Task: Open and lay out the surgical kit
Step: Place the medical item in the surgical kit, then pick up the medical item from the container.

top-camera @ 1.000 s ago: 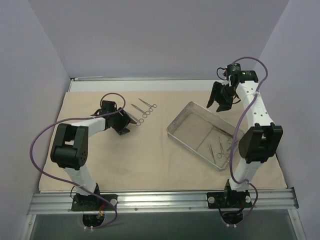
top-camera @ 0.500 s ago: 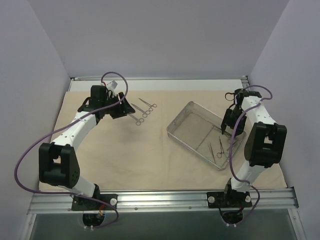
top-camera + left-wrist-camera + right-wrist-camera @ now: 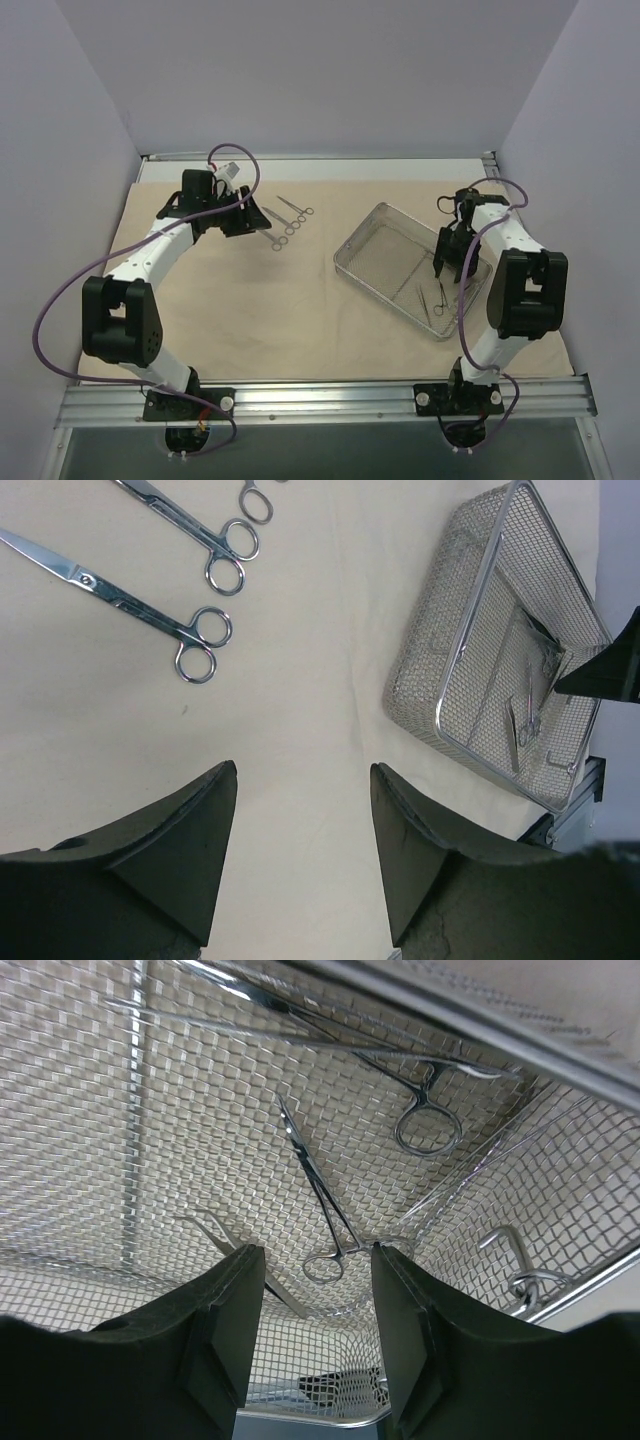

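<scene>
The beige cloth wrap (image 3: pixel 290 310) lies spread flat over the table. The wire-mesh tray (image 3: pixel 362 272) stands on its right half, with several thin steel instruments (image 3: pixel 432 296) inside. My right gripper (image 3: pixel 446 268) hangs open inside the tray. In the right wrist view its jaws (image 3: pixel 315 1250) straddle the ring handle of a thin forceps (image 3: pixel 312 1178) without touching it; another forceps (image 3: pixel 425 1115) lies further in. My left gripper (image 3: pixel 244 222) is open over bare cloth, its jaws (image 3: pixel 302 772) empty. Three scissors (image 3: pixel 285 220) lie just right of it; two scissors (image 3: pixel 150 610) show in the left wrist view.
Grey walls close in the table on the left, back and right. A metal rail (image 3: pixel 320 400) carrying both arm bases runs along the near edge. A purple cable (image 3: pixel 60 290) loops off the left arm. The tray's folding handle (image 3: pixel 515 1260) lies near the right finger.
My right gripper came down from above the tray's far corner into the tray. My left gripper rose, staying beside the laid-out scissors.
</scene>
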Robot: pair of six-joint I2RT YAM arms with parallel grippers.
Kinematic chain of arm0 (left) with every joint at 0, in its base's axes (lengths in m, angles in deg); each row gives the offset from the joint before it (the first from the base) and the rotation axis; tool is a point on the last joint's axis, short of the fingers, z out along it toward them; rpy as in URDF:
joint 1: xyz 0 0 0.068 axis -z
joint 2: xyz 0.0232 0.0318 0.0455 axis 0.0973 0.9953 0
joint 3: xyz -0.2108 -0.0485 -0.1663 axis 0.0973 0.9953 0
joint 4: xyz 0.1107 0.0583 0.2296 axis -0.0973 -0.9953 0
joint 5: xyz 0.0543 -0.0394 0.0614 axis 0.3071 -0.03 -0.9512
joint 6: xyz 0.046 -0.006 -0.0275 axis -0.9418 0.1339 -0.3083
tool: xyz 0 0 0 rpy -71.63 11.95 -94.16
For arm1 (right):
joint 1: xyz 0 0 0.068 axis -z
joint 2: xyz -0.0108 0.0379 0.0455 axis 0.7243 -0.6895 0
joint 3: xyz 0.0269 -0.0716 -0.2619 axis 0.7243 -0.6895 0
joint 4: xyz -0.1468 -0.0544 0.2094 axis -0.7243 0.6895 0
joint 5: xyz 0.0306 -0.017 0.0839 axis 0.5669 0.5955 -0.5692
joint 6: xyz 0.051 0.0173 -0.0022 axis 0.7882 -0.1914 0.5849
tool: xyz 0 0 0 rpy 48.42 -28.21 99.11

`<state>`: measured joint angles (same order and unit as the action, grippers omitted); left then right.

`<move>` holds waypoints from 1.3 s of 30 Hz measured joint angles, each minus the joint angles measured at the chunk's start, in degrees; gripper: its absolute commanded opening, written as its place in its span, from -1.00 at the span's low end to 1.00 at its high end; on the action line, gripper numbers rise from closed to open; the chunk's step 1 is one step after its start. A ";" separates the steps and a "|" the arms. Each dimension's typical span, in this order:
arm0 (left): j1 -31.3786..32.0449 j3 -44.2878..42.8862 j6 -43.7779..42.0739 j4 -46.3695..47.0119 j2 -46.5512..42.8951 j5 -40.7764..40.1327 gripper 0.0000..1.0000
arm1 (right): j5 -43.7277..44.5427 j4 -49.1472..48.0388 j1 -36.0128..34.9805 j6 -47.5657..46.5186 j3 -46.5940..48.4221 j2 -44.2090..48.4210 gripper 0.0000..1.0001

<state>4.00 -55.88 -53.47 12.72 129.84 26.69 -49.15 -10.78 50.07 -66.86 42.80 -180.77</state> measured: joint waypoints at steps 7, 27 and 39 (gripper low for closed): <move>-1.99 0.00 0.07 -0.20 1.20 1.84 0.29 | 0.00 -2.62 -0.63 0.39 -3.39 -1.31 -0.13; -4.39 -1.14 0.31 -3.30 1.68 2.97 0.25 | 3.17 -4.52 -6.29 2.05 -2.49 -8.31 -1.00; 0.00 -8.13 2.99 -3.10 2.10 11.15 0.34 | -1.22 0.00 -9.84 1.84 20.59 -7.61 -1.00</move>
<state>4.00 -64.01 -50.48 9.62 131.93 37.84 -50.37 -10.78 40.24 -65.03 63.39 -188.37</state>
